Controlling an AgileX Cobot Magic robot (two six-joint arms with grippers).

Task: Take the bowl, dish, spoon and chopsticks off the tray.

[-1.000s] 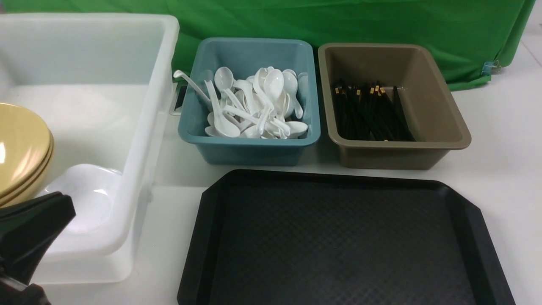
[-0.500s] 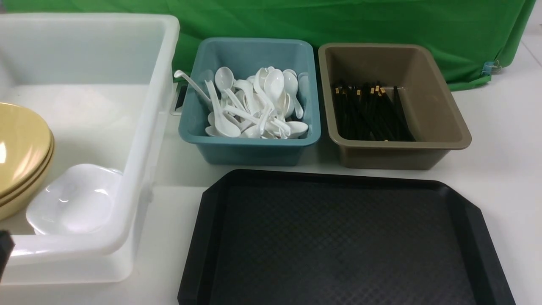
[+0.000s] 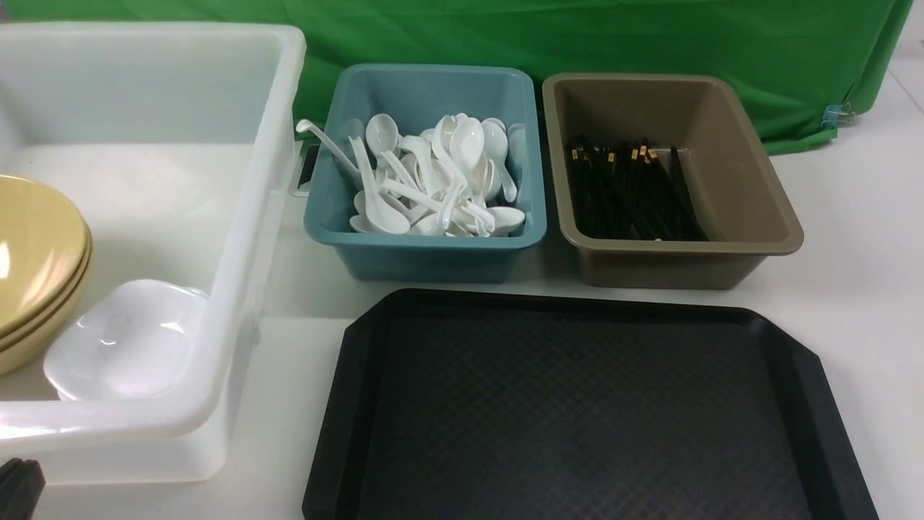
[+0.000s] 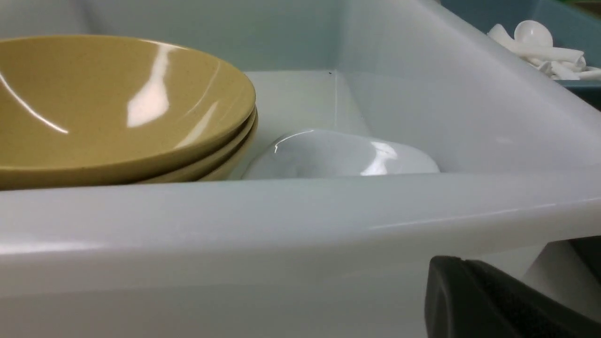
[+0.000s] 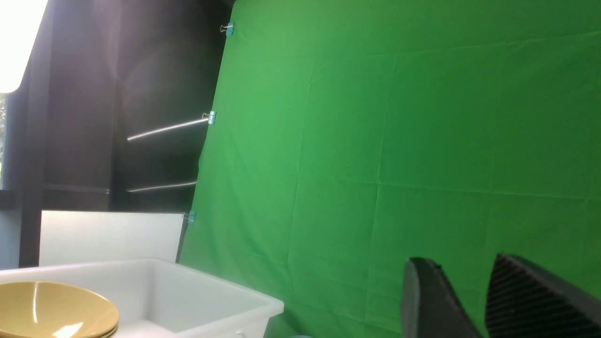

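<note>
The black tray (image 3: 577, 412) lies at the front with nothing on it. Stacked mustard-yellow bowls (image 3: 36, 245) sit in the white tub (image 3: 238, 238), with a white dish (image 3: 123, 343) beside them; the left wrist view shows the bowls (image 4: 117, 108) and the dish (image 4: 338, 155) too. White spoons (image 3: 433, 180) fill the teal tub (image 3: 426, 253). Black chopsticks (image 3: 628, 191) lie in the brown tub (image 3: 678, 263). My left gripper (image 4: 450, 263) is shut and empty, low outside the white tub's near wall; only its tip (image 3: 18, 487) shows in front. My right gripper (image 5: 462, 260) is open, empty, raised before the green cloth.
A green cloth (image 3: 577, 36) hangs behind the tubs. The teal and brown tubs stand behind the tray, the white tub to its left. The white table (image 3: 859, 217) runs to the right of the brown tub. The white tub's near rim (image 4: 281, 220) stands right in front of my left gripper.
My left gripper has drawn back and down from the white tub's near corner to the bottom left edge of the front view. Tray, tubs and their contents have not moved.
</note>
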